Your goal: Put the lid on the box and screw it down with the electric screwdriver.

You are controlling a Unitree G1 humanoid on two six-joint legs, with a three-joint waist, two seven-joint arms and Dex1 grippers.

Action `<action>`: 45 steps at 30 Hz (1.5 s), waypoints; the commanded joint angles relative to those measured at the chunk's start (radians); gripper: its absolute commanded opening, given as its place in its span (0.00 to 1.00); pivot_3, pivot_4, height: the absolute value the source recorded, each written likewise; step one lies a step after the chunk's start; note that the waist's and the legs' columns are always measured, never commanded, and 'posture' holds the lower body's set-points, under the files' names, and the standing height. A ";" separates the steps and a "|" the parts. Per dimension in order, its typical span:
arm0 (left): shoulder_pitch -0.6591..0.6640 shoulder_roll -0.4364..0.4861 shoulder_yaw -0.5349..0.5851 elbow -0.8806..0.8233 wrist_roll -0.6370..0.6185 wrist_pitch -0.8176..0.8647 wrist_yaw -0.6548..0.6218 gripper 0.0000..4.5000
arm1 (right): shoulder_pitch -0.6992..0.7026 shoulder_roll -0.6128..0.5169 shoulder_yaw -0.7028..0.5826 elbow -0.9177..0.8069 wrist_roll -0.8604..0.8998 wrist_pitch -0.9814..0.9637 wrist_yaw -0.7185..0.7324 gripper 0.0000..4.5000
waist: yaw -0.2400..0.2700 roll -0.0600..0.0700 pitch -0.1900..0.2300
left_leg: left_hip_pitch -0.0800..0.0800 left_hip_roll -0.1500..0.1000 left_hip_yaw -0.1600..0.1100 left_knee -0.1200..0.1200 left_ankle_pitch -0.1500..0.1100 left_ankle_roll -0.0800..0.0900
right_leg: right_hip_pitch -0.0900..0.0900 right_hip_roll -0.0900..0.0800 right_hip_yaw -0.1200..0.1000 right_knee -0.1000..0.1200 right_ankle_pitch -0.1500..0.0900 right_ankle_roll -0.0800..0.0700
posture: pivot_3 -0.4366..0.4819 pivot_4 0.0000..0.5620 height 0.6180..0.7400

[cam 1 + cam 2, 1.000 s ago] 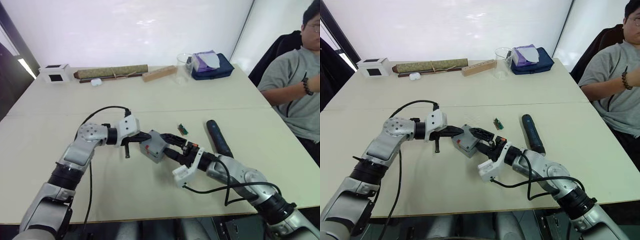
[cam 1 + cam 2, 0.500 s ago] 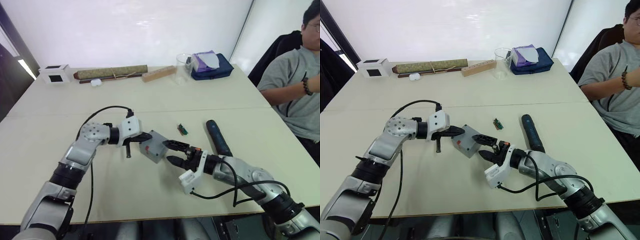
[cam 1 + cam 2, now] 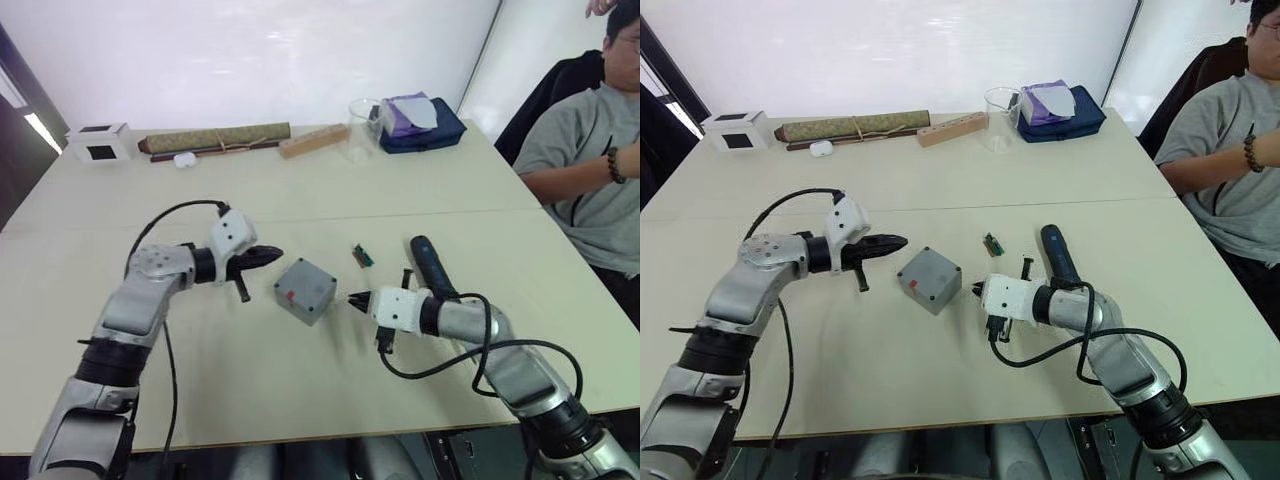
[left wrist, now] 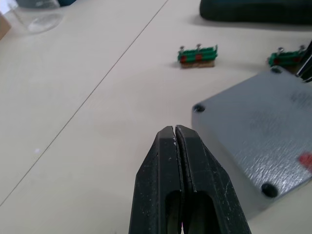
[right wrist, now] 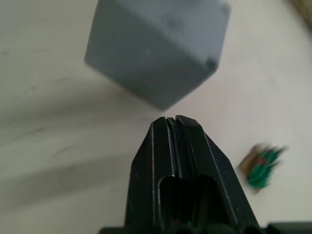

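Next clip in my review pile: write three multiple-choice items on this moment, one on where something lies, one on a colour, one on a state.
1. Where does the electric screwdriver lie?
A. On the table beside the right arm
B. In the left gripper
C. On top of the box

2. What colour is the small mark on the lid?
A. Blue
B. Red
C. Yellow

3. How do the two grippers stand?
A. Both shut on the box
B. Both open wide
C. Both shut, empty, apart from the box

Answers:
1 A, it rests on the table, ungripped.
2 B, a red spot shows on the grey top.
3 C, the left gripper and right gripper have fingers pressed together, flanking the box with a gap.
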 commanded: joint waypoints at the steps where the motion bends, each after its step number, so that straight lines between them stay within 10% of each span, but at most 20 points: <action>1: 0.010 0.002 0.005 0.028 0.027 -0.031 0.027 0.00 | -0.062 0.071 -0.002 -0.066 0.062 0.186 -0.008 0.01 | -0.001 -0.001 0.002 | 0.000 0.000 0.000 -0.001 0.000 0.000 | -0.001 0.000 0.000 0.000 0.000 0.000 | 0.48 0.27 0.97; 15: -0.037 -0.055 -0.117 0.175 0.097 -0.137 -0.048 0.00 | -0.218 0.136 0.092 -0.018 0.083 0.427 -0.026 0.01 | 0.001 -0.001 0.003 | -0.015 -0.001 -0.001 -0.002 0.000 -0.001 | -0.016 0.000 -0.002 0.000 0.003 0.003 | 0.48 0.27 0.97; 45: 0.093 0.076 -0.115 -0.075 0.036 0.030 -0.253 0.00 | -0.283 0.160 0.121 0.029 0.165 0.461 0.042 0.01 | -0.002 0.000 0.003 | -0.015 -0.001 0.000 -0.004 0.000 -0.001 | -0.017 0.000 -0.001 0.000 0.002 0.003 | 0.48 0.27 0.97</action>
